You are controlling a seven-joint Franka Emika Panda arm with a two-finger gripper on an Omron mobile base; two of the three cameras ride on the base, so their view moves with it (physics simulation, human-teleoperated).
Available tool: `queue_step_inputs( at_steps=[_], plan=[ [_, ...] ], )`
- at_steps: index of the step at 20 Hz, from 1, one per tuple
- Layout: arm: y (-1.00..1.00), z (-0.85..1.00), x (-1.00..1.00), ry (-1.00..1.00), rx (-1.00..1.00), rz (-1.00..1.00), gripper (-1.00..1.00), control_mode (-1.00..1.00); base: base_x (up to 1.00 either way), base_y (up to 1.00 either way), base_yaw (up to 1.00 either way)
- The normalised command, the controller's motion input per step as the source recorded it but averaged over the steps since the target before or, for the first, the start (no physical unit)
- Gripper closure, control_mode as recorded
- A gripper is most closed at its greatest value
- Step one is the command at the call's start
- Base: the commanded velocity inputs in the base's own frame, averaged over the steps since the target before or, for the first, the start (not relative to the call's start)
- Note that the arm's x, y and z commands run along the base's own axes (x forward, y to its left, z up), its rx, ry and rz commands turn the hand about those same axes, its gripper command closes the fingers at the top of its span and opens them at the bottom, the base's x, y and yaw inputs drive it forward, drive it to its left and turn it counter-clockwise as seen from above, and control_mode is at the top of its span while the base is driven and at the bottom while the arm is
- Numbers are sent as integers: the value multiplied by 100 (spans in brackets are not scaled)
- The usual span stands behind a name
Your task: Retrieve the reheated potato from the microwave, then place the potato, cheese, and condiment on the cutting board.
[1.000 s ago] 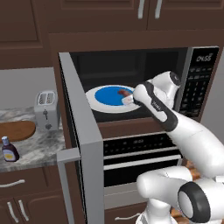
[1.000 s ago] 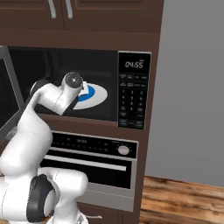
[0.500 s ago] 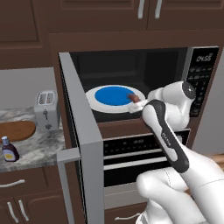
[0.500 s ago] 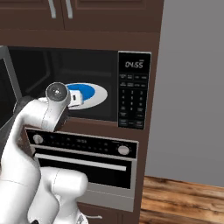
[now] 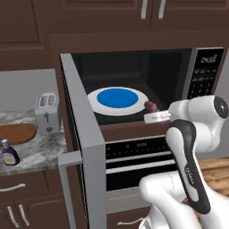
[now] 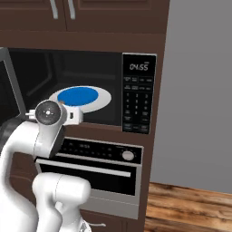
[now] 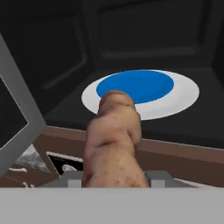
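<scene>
The microwave [image 5: 134, 76] stands open, its door [image 5: 82, 152] swung out to the left. Inside lies a blue-and-white plate [image 5: 117, 100] with nothing on it. My gripper [image 5: 154, 114] hovers at the front right edge of the cavity, just off the plate's rim, shut on the potato [image 5: 150, 106]. In the hand view the lumpy brown potato [image 7: 114, 144] rises between the jaws and hides the fingertips. On the counter at the left, the cutting board [image 5: 15, 133] lies bare and the condiment [image 5: 9, 153] stands in front of it. The cheese is out of view.
A toaster [image 5: 47, 112] stands to the right of the cutting board. The open door juts out between the arm and the counter. Below the microwave is a built-in oven [image 6: 97, 158], and the keypad [image 6: 138, 97] sits to the cavity's right. A grey wall [image 6: 199, 90] rises further right.
The hand has drawn back with the potato, from over the plate inside the microwave to its front edge. The elbow has swung down and toward the cameras.
</scene>
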Motion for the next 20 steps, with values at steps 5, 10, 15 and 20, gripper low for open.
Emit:
queue_step_inputs(
  at_steps=[5,10,15,20],
  plan=[
    [-13,9,-61,17,5,-5,100,-100,0,0,0],
    [-10,-1,-60,13,0,-1,100,-100,0,0,0],
    [-9,-25,-45,4,1,-2,100,-100,0,0,0],
    [-1,-29,-29,1,2,0,100,-100,0,0,0]
  ],
)
